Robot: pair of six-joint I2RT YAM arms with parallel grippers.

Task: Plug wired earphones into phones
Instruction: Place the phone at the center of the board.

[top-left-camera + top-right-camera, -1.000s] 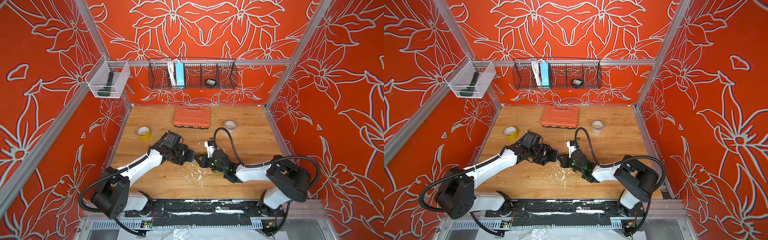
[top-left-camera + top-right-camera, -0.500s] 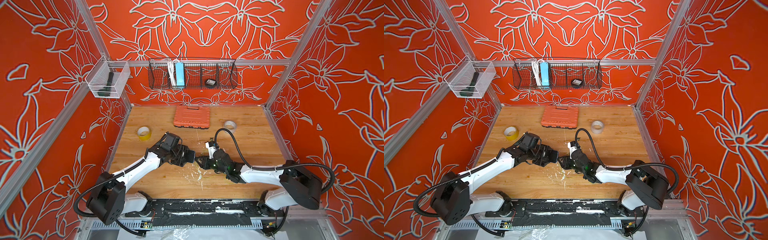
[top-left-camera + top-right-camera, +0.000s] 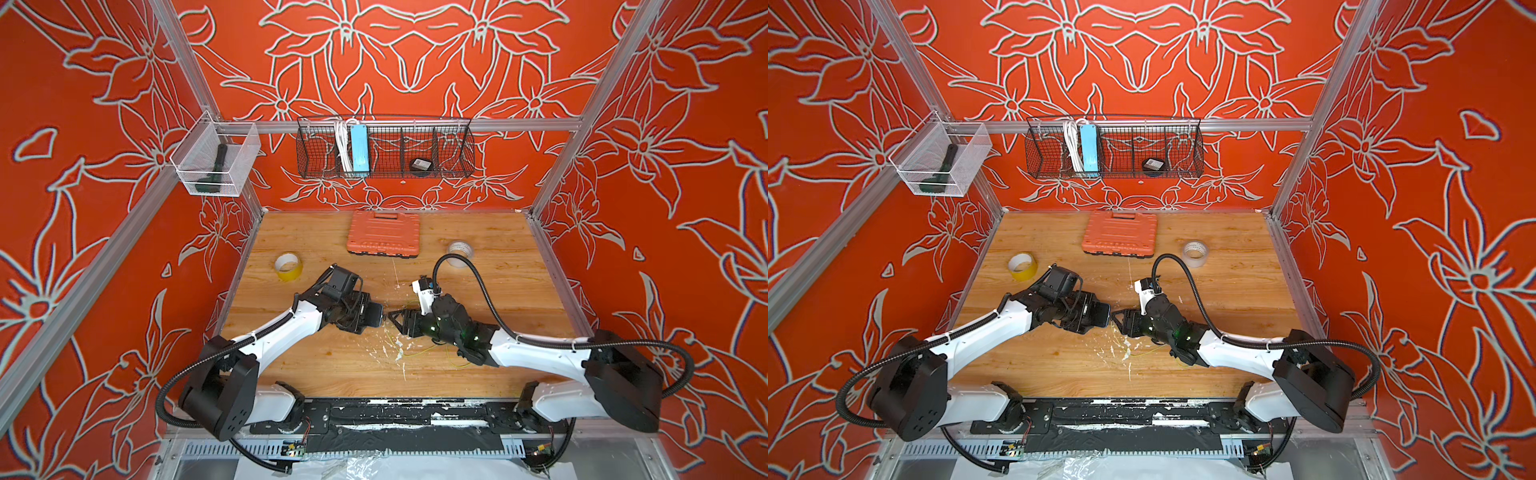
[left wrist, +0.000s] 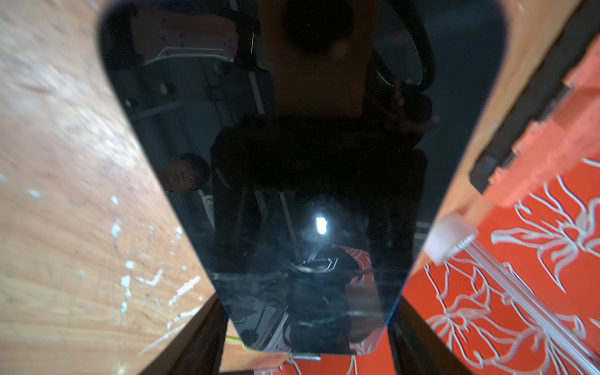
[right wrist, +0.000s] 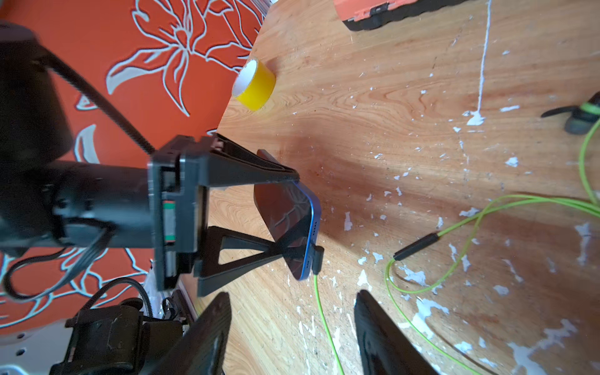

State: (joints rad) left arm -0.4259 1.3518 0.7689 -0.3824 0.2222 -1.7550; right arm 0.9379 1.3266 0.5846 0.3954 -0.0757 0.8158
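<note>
My left gripper [image 3: 370, 316] is shut on the phone [image 5: 285, 220], a black slab with a blue rim, holding it on edge above the table. In the left wrist view the phone's glossy screen [image 4: 292, 162] fills the frame between the fingers [image 4: 201, 341]. The earphones' short dark plug [image 5: 316, 256] sticks out of the phone's end, and their thin yellow-green cable [image 5: 487, 211] loops over the wood to a dark earbud [image 5: 581, 120]. My right gripper [image 5: 292, 311] stands open just short of the plug, holding nothing. Both top views show the two grippers [image 3: 1121, 322] nearly tip to tip.
An orange ribbed case [image 3: 384, 237] lies at the back of the wooden table [image 3: 498, 291]. A yellow tape roll [image 3: 288, 266] sits at the left and a clear one [image 3: 460, 251] at the right. A wire basket [image 3: 384, 147] and a clear bin [image 3: 214, 164] hang on the walls.
My right gripper has opened and let go of the plug, which stays at the phone's end. The left gripper keeps its hold on the phone, almost unmoved.
</note>
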